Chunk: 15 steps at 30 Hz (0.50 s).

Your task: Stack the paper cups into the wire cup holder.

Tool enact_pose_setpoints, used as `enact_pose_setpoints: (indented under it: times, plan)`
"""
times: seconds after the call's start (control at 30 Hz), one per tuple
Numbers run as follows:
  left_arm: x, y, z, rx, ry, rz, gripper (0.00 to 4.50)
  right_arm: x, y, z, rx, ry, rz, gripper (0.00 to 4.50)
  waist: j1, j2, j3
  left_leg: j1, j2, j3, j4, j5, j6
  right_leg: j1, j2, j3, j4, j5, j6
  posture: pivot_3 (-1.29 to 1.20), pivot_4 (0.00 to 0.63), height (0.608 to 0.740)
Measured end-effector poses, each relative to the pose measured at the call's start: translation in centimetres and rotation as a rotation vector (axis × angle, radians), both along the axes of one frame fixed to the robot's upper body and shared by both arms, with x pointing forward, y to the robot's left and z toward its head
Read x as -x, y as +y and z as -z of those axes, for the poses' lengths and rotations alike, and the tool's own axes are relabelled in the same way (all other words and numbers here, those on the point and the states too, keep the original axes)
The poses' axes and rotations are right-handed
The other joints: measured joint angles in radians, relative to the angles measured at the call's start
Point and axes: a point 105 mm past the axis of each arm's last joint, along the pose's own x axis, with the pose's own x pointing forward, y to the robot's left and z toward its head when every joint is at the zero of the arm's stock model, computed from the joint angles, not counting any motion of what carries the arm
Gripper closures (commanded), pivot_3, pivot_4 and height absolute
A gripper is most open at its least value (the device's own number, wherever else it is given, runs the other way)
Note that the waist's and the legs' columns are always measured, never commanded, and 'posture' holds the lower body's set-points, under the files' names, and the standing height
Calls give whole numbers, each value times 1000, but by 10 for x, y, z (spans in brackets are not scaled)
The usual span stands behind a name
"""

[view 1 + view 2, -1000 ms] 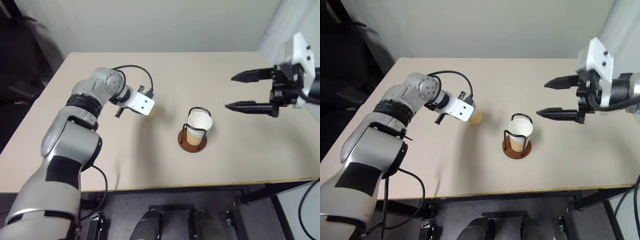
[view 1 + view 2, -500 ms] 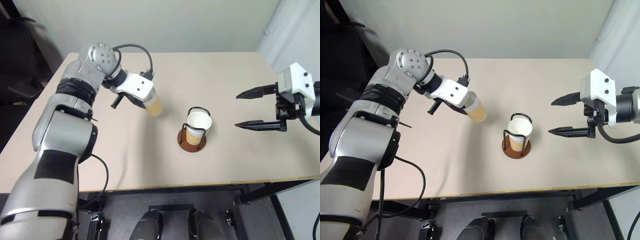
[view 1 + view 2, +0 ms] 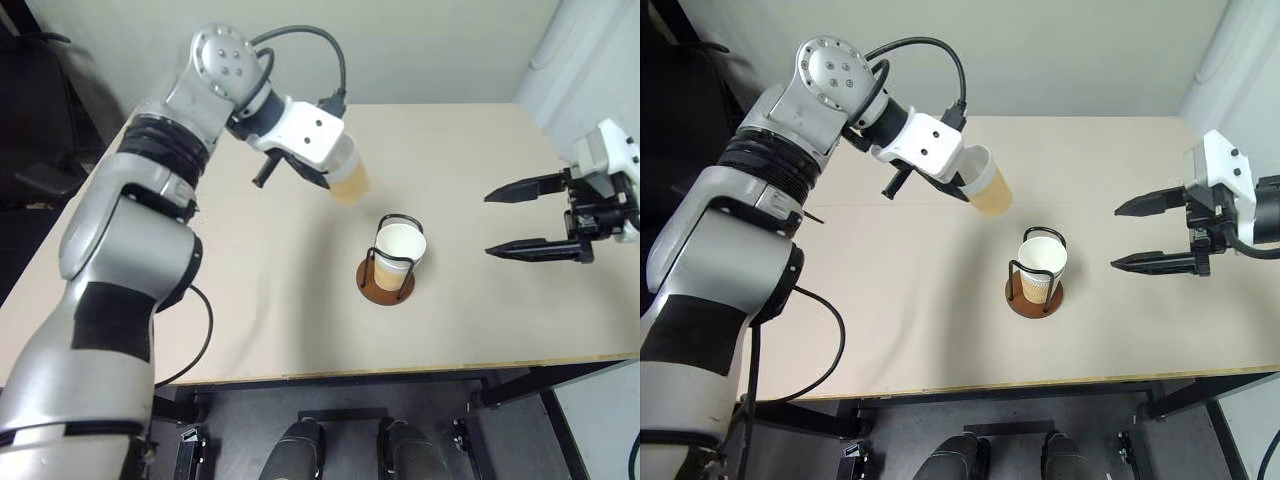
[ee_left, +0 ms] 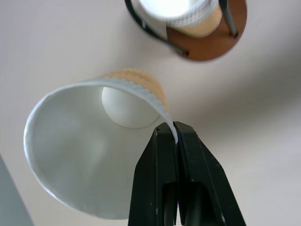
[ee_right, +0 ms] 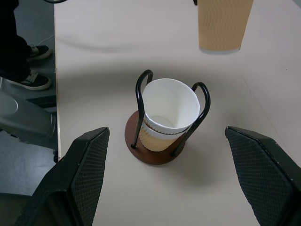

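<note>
The left gripper [image 4: 176,141] pinches the rim of a paper cup [image 3: 988,186], tilted base-down. The wire cup holder [image 3: 1037,280], already holding stacked cups, stands below and to the right. The right gripper [image 3: 1133,236], jaws spread, idles beyond it.

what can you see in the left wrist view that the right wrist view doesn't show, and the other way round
Left wrist view: the left gripper shut on the rim of a paper cup, and that cup's white inside.

Right wrist view: the right gripper open, its fingers wide either side, a person's shoes on the floor past the table edge, and two cups nested in the holder, their white inside in sight.

Both: the wire cup holder with cups in it, and the held cup's tan outside.
</note>
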Motion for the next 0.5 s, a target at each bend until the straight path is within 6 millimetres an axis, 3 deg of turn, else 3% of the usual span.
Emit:
enact_pose_setpoints:
  times: [0.3, 0.5]
  plan:
    - [13, -13, -2, -15, 40, 58, 4464, 6, -6, -21, -31, -24, 30, 490, 4, 0, 0, 1, -1, -2, 4, -1, 0, 3, 0, -1, 0, 0, 1, 0, 150, 740]
    - [26, -31, -15, -3, 33, 136, 4464, 19, -3, -55, -104, -60, 24, 490, 5, 1, 0, 2, -1, -2, 3, -2, 1, 5, -1, 0, -1, -2, 2, 0, 150, 740]
